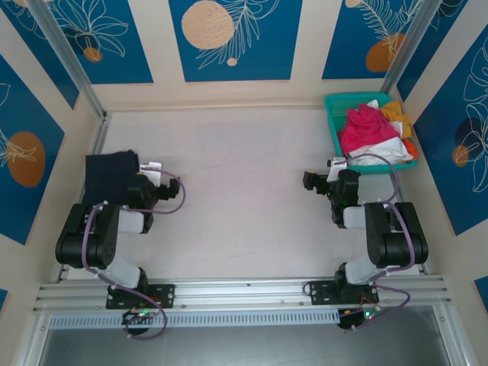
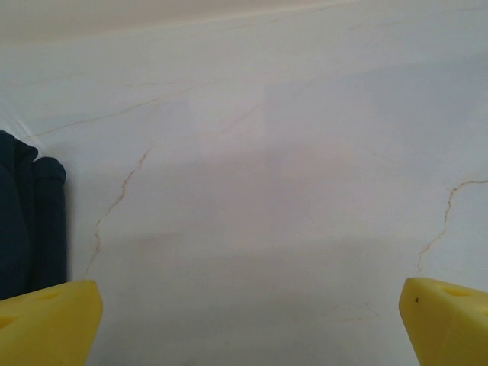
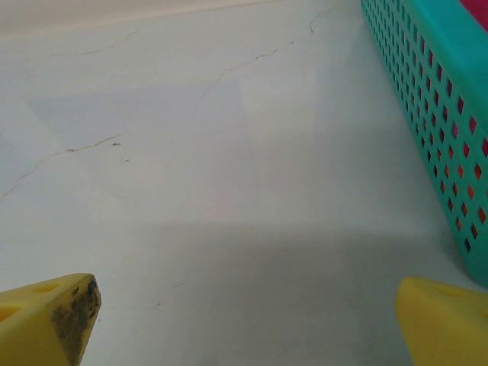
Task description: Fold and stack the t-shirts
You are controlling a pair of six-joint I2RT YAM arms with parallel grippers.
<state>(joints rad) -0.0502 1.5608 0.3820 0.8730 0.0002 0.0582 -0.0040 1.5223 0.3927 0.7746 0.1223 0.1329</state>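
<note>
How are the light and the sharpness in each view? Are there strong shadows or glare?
Top external: even, soft light, no glare on the pale table, only faint shadows. Left wrist: the yellow fingertips are near and blurred; a soft shadow darkens the lower table. Right wrist: the teal plastic mesh basket looks fairly sharp.

A robotics lab test cell is indicated: a pale marbled counter (image 1: 244, 191) is enclosed by cream walls (image 1: 305, 91) hung with blue printed panels (image 1: 259, 53) (leaf and circle motifs), and aluminium rails (image 1: 244, 293) are fixed along the near edge.
</note>
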